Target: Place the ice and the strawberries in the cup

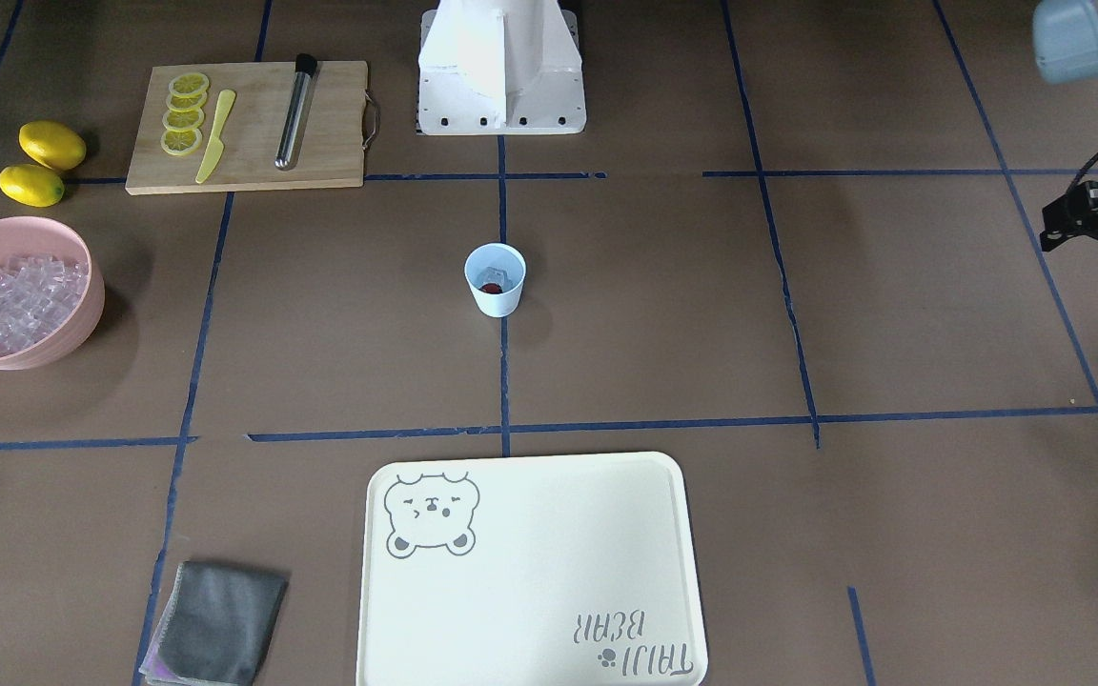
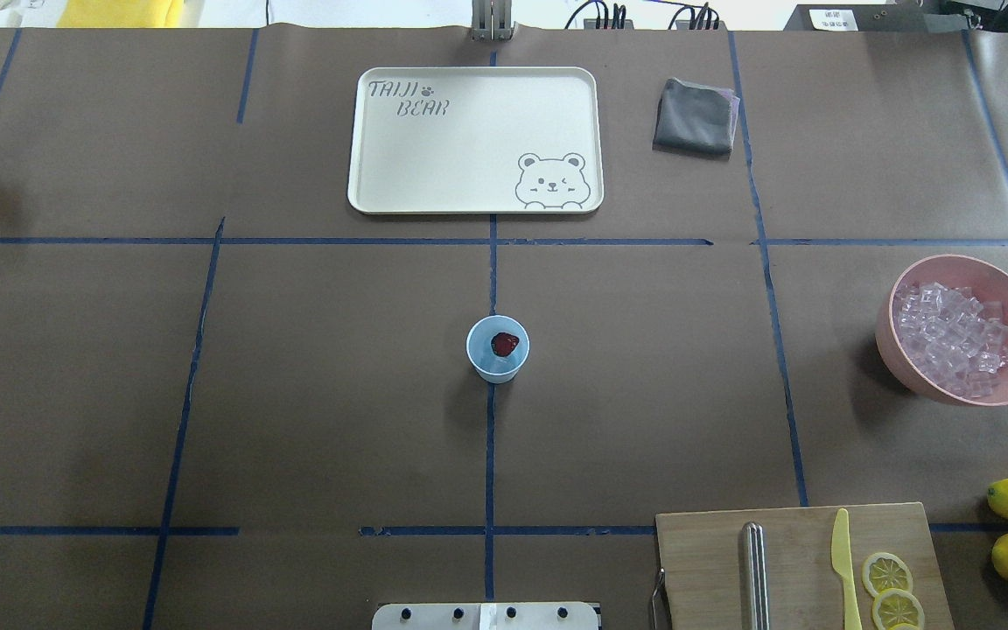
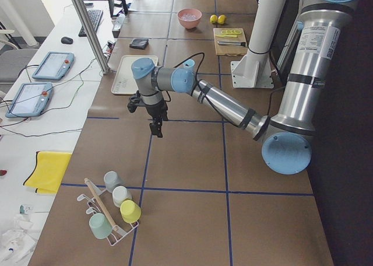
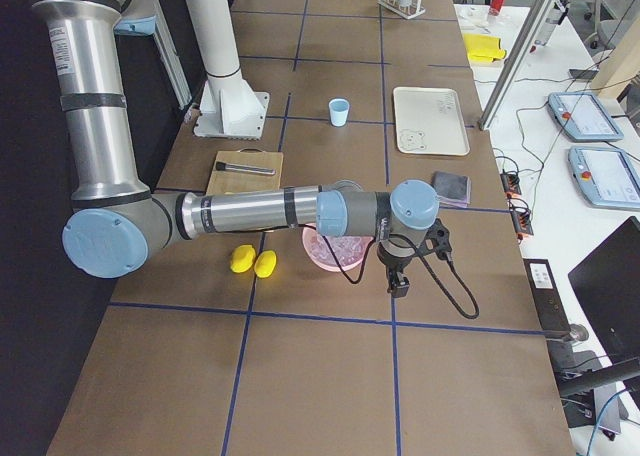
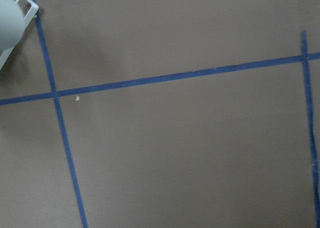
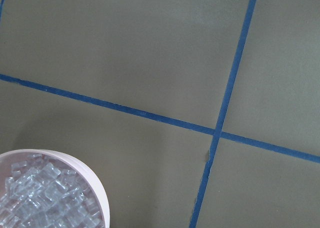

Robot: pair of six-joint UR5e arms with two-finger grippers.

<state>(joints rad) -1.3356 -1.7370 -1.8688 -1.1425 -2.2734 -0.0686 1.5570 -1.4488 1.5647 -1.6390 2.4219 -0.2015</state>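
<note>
- Right pincer (image 4: 398, 284): hangs fingers-down at the end of the near arm in the right-side view. It sits just beside the pink bowl (image 2: 891, 352), off its rim rather than over it. I cannot tell from here whether the fingers are spread or closed.
- Left pincer (image 3: 156, 130): hangs over bare worktop (image 2: 294, 394) at the robot's left end, well apart from every item of the task. Its spread is likewise not readable.
- Ice (image 2: 950, 337): a heap of clear cubes filling the pink bowl at the robot's right end. The right wrist camera catches only part of the bowl, in its lower left corner.
- Cup (image 2: 497, 348): upright, mouth open, mid-worktop on the centre tape line, well apart from both pincers.
- Strawberry (image 2: 505, 343): one red piece lying in the bottom of the cup. Something pale sits beside it; too small to say if it is a cube.
- Relation that counts: the right arm is by far the nearer to the ice.
  - From its pincer the heap lies off to one side, inboard, so I judge a sideways shift is needed before any descent.
  - The cubes have no long axis, so finger heading should matter little.
  - The cup lies further inboard again.
</note>
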